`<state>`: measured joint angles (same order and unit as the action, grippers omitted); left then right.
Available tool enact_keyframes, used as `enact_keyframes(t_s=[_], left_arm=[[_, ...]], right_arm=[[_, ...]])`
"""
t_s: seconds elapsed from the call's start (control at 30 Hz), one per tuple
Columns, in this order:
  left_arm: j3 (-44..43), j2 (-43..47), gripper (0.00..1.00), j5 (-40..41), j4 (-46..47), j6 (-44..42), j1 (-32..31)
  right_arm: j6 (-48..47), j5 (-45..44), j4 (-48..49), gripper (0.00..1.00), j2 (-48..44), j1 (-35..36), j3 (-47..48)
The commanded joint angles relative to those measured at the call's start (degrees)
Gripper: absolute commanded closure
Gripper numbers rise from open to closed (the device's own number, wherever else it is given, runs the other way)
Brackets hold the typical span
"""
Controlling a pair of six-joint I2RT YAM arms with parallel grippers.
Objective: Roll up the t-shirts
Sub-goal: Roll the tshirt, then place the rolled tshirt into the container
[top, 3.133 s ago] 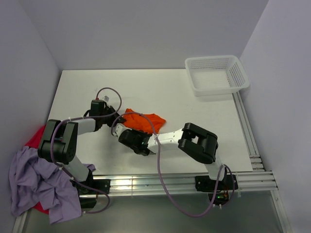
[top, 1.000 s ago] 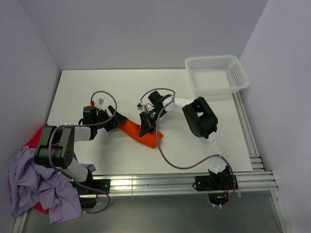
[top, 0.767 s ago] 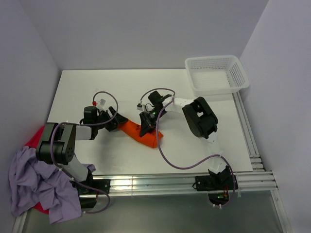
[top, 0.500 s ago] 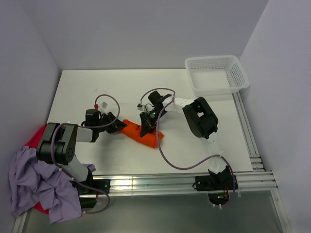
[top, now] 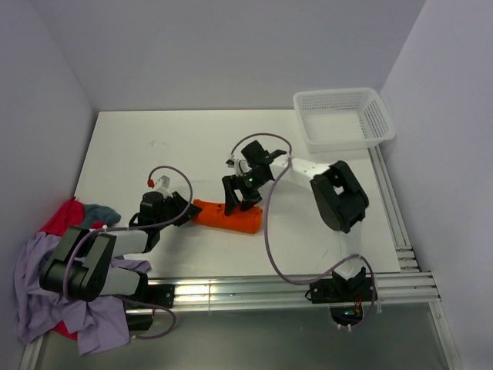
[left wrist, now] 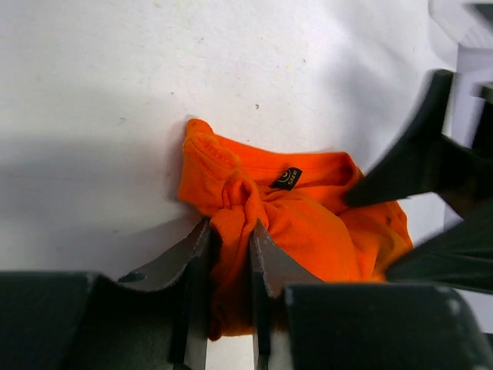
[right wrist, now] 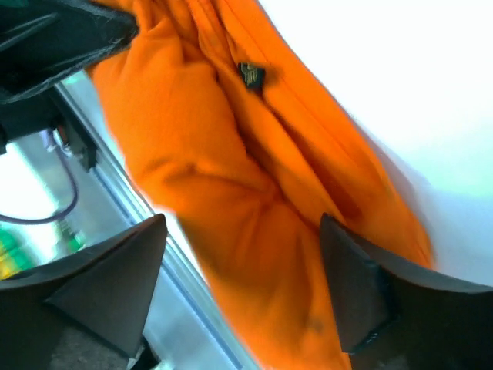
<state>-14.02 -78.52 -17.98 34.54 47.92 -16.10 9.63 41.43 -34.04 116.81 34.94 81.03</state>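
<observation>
Since a second ago the rolled orange t-shirt [top: 227, 216] has stayed in about the same place on the worktop [top: 154, 146], and the right claw [top: 241, 202] has spread open astride its right half. The other t-shirts [top: 46, 285] lie heaped off the left edge. A white basket [top: 343, 116] sits at the far right corner. The left claw [left wrist: 229, 231] pinches the roll's left end.

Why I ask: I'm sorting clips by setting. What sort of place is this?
Probably a robot lab work cell, not a home: a white table boxed in by plain walls, with a left arm and right arm bolted to a rail at its near edge, an orange t-shirt between them.
</observation>
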Motion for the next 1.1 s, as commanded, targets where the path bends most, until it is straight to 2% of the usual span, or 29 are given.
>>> enact_keyframes(t_s=[0.0,0.1,0.17,0.2,0.33,0.53,0.7,0.87,1.07], left_arm=[[1.1,3.0,1.00,5.4,-2.6,0.1,-0.6],[-0.5,2.1,1.00,6.7,-4.2,-0.6,-1.5],[-0.5,1.4,1.00,6.8,-4.0,-0.7,-1.9],[-0.7,1.0,1.00,6.8,-4.1,-0.9,-2.0],[-1.5,-0.2,1.00,7.6,-5.2,-1.2,-2.4],[-4.1,-2.2,1.00,8.7,-8.1,-1.8,-2.6],[-5.3,-2.9,0.99,9.4,-9.7,-2.4,-2.6],[-6.8,-3.4,1.00,8.9,-11.0,-3.1,-2.7],[-8.6,-3.8,1.00,8.0,-12.4,-3.3,-2.7]], right_arm=[[5.5,-5.9,9.6,0.09,-13.7,-1.5,-7.0],[10.8,-10.7,16.8,0.07,-24.2,-4.6,-16.3],[15.4,-10.9,23.1,0.00,-29.8,-8.3,-21.9],[16.4,-10.5,24.5,0.00,-33.6,-9.5,-26.5],[17.3,-10.2,26.7,0.00,-38.1,-11.1,-33.6],[25.9,-11.6,39.5,0.00,-43.2,-11.2,-47.2],[33.8,-12.5,53.2,0.00,-44.0,-11.1,-56.1],[36.0,-9.8,61.5,0.00,-40.0,-10.3,-57.1],[36.5,-9.4,63.4,0.00,-34.9,-9.5,-55.6]])
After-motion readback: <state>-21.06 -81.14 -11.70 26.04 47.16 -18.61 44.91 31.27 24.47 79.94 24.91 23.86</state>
